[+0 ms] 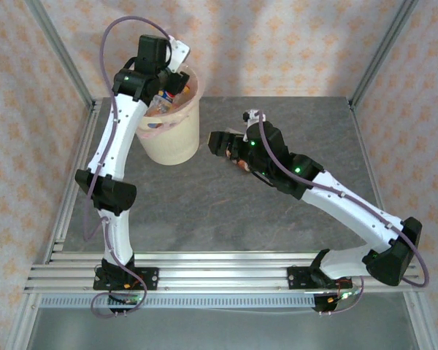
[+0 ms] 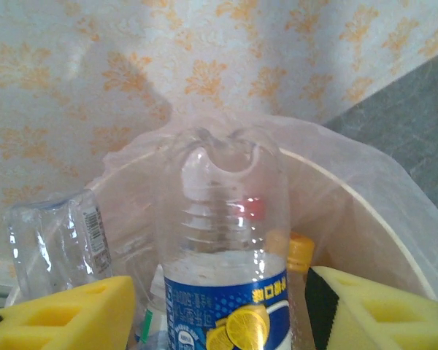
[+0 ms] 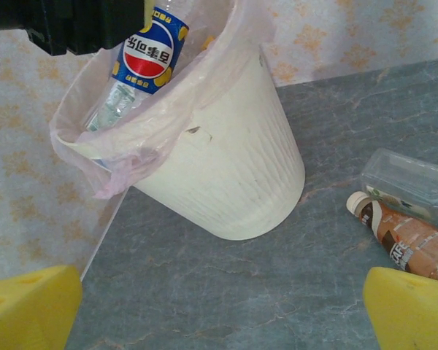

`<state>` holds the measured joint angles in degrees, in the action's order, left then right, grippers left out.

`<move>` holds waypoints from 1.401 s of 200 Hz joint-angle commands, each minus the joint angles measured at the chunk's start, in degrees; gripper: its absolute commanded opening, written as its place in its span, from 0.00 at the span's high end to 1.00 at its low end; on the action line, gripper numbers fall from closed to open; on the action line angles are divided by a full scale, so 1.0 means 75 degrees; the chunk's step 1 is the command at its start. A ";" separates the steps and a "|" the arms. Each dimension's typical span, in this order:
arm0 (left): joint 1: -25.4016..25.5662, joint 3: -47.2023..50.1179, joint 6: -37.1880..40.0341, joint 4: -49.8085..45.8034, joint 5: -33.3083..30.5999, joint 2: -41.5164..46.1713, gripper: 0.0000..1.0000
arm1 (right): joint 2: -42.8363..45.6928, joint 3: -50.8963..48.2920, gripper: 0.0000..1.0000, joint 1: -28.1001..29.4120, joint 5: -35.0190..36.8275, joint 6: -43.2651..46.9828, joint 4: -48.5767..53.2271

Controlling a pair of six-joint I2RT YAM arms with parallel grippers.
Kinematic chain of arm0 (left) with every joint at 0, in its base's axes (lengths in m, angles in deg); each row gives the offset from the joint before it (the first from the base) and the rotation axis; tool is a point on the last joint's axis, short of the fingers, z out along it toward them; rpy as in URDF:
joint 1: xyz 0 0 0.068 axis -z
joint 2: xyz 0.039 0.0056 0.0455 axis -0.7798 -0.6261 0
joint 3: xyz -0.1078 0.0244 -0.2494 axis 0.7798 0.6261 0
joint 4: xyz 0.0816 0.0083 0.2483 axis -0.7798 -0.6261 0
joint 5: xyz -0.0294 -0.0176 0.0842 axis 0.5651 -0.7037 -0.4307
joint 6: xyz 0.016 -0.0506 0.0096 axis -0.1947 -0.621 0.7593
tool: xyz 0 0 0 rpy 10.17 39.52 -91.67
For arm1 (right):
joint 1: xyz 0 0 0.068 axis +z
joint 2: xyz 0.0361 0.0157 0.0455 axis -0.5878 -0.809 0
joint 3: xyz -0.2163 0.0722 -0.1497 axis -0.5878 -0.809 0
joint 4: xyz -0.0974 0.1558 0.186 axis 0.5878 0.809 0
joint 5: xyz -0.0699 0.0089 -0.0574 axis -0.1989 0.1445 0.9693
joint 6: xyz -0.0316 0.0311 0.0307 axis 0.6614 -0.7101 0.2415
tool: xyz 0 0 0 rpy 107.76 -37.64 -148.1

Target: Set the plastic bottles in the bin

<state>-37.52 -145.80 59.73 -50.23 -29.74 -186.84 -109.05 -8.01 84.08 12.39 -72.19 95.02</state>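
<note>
Left gripper (image 2: 219,292) is over the bin (image 3: 233,168). Jaws are spread, with a gap visible each side of the blue-label bottle (image 2: 219,219). The bottle stands base-up between them, lower end down among other bottles (image 2: 58,233) in the bin. Reads as the release step, drop effectively done.

Right gripper (image 3: 223,306) is wide apart and empty. Brown-label bottle (image 3: 412,244) lies on the table (image 3: 277,292) just ahead of one fingertip (clear tub (image 3: 412,182) beside it looks like a box, skip).

Next: left lifts straight clear. Right centres over the brown-label bottle, jaws across its body, descends, closes.
</note>
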 commanded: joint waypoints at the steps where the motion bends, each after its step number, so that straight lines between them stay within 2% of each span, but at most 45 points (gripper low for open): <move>1: -0.0078 -0.0213 -0.0403 0.0309 0.0198 -0.0026 0.42 | 0.0110 0.0190 0.01 0.0027 0.0277 0.0083 0.0188; 55: -0.0082 -0.0362 -0.0253 -0.0164 0.0529 -0.0446 0.62 | 0.0061 0.0225 0.01 0.0031 0.0563 0.0054 0.0451; 103: -0.0082 0.0069 0.0150 -0.0630 0.0513 -0.0303 0.66 | 0.0047 0.0203 0.01 0.0031 0.1042 -0.0026 0.0698; 141: -0.0085 0.0373 0.0628 -0.1065 0.0418 -0.0078 0.65 | -0.0302 0.0549 0.01 0.0018 0.1738 -0.0067 0.1563; 168: -0.0123 0.0365 0.0705 -0.1140 0.0269 0.0026 0.60 | -0.0850 0.0946 0.01 -0.0273 0.1538 0.0014 0.2355; 192: -0.0146 0.0365 0.0576 -0.1030 0.0643 0.0233 0.57 | -0.1180 0.0838 0.01 -0.0844 0.0727 -0.0039 0.2440; 219: -0.0155 0.0304 0.0300 -0.0737 0.0777 0.0402 0.37 | -0.1498 0.0736 0.01 -0.1361 0.0016 0.0226 0.2362; 239: -0.0156 0.0262 -0.0032 -0.0427 0.0701 0.0565 0.25 | -0.1832 0.0755 0.01 -0.1714 -0.0685 0.0605 0.2294; 260: -0.0161 0.0236 -0.0422 -0.0184 0.0657 0.0819 0.19 | -0.2290 0.0788 0.01 -0.2091 -0.1293 0.0920 0.2312; 280: -0.0150 0.0329 -0.0790 -0.0058 0.0624 0.1240 0.15 | -0.2724 0.0939 0.01 -0.2252 -0.1476 0.1351 0.2393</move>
<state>-38.27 -143.74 58.51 -53.48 -24.58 -183.59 -125.84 -2.13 68.65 6.12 -67.29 110.91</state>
